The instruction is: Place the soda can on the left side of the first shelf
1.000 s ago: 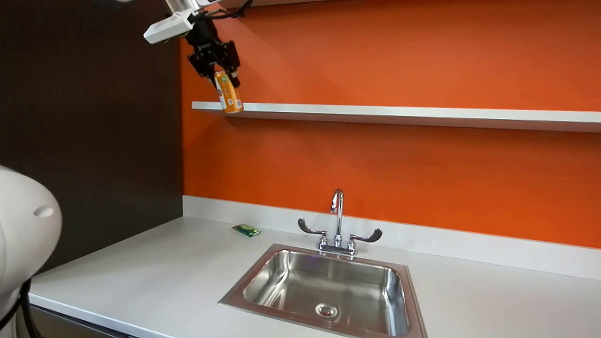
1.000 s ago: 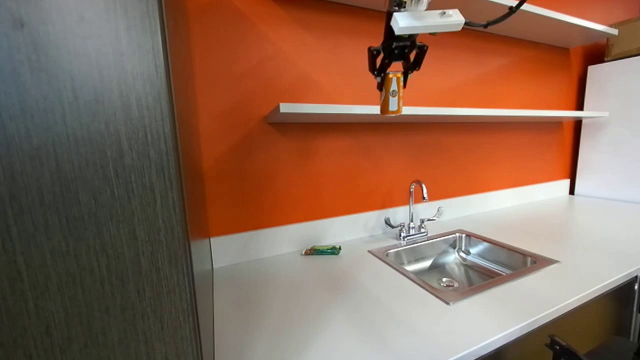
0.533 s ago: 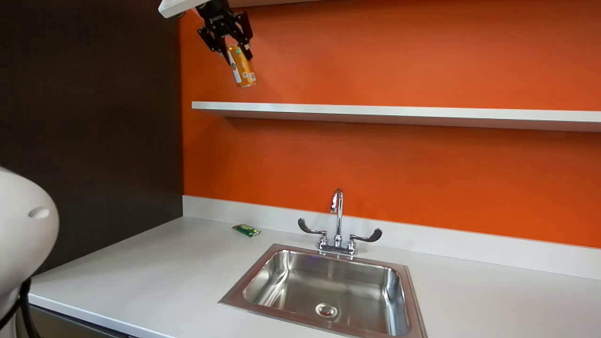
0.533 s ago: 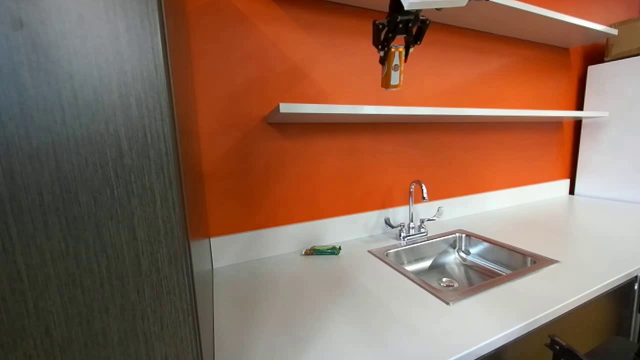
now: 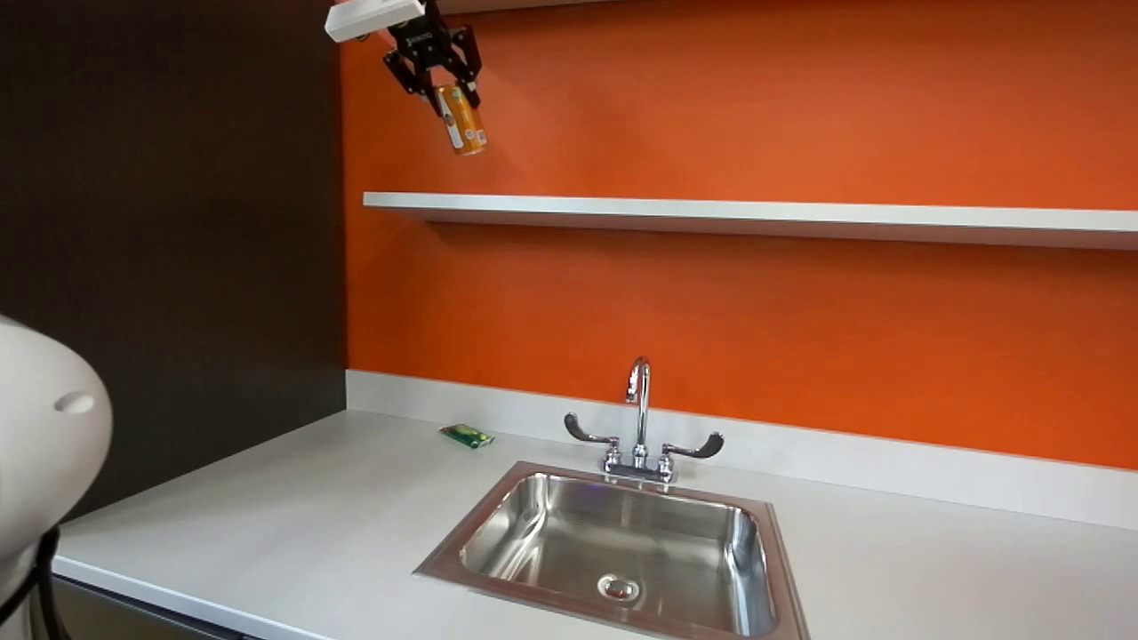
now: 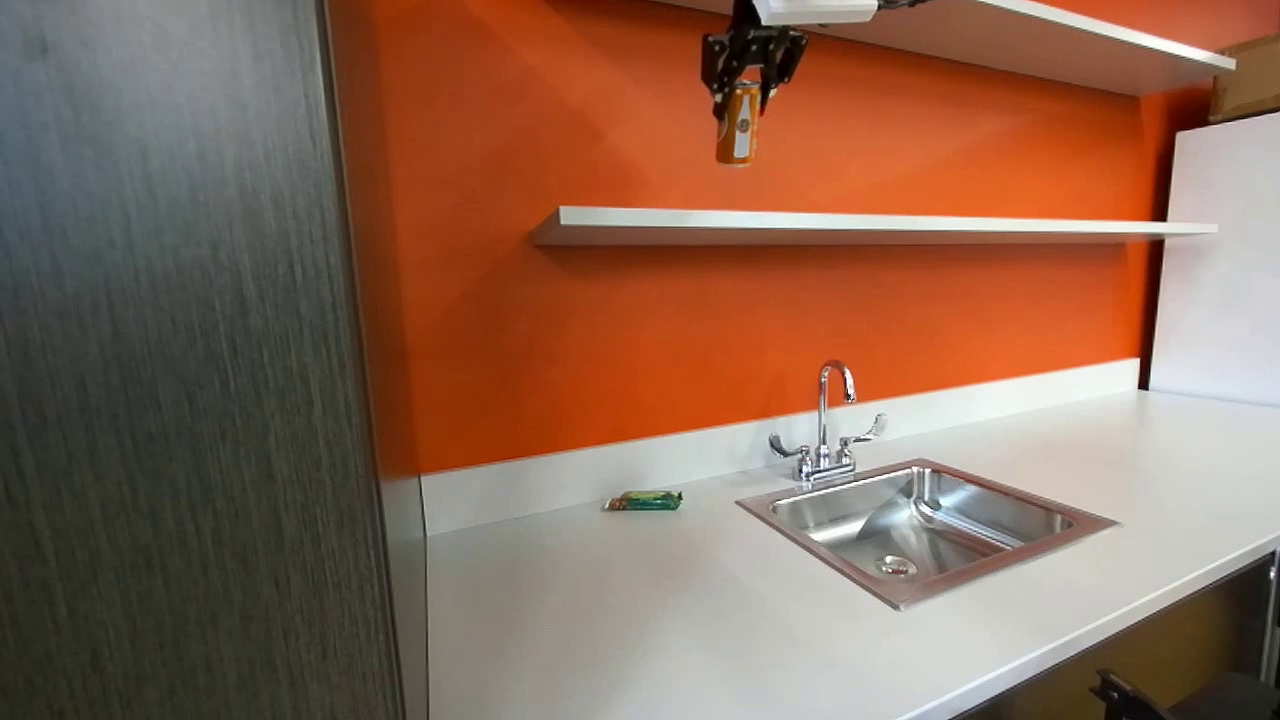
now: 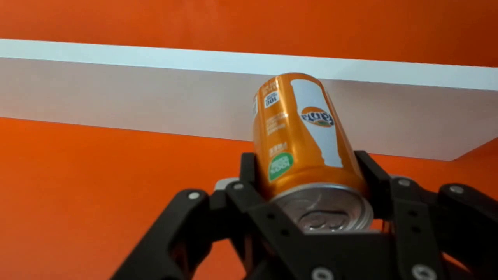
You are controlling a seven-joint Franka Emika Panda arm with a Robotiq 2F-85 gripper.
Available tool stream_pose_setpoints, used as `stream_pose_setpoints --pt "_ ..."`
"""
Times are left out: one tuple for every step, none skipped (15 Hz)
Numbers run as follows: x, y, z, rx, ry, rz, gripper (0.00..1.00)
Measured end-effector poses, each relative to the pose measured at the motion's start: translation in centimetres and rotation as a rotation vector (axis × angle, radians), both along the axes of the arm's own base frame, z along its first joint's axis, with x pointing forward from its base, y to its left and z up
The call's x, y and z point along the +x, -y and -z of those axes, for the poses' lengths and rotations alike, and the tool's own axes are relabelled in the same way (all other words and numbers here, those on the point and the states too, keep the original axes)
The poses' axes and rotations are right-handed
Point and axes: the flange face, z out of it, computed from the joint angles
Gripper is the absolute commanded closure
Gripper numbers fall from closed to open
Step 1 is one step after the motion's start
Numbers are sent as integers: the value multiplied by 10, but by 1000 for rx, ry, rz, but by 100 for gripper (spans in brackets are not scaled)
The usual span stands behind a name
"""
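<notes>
The soda can is orange with a white bottle print; it also shows in an exterior view. My gripper is shut on its upper part, one finger on each side. The gripper shows too in an exterior view. The can hangs bottom-down, slightly tilted. In both exterior views it appears above the line of the first shelf, near its left part, with a gap below the can. In the wrist view the can sits between the fingers, and the shelf runs behind it.
An upper shelf overhangs near the gripper. A dark panel stands at the left. Below are the white countertop, a sink with a tap, and a small green packet.
The gripper and can have risen from in front of the shelf edge to above its line. In the last half second they shifted left in an exterior view and rose slightly.
</notes>
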Motion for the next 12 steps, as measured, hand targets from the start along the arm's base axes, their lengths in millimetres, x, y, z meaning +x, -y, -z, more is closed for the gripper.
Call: stream_pose_setpoints --pt "8 -3 0 2 2 -5 62" --pt "16 -5 0 4 2 -10 62" --pt "24 -8 0 6 1 -15 62" --pt "32 -11 1 8 0 -20 62" --pt "40 -14 1 10 -3 -24 62" --pt "48 -17 2 12 -6 -29 62" --pt "56 -20 3 15 -9 -33 62" --pt "63 -23 4 17 -12 -36 62" --pt "70 -25 5 19 -19 -39 62" --pt "77 -28 6 21 -29 -39 62" --pt "83 -30 8 22 -43 -38 62" --pt "89 -32 8 22 -58 -35 62"
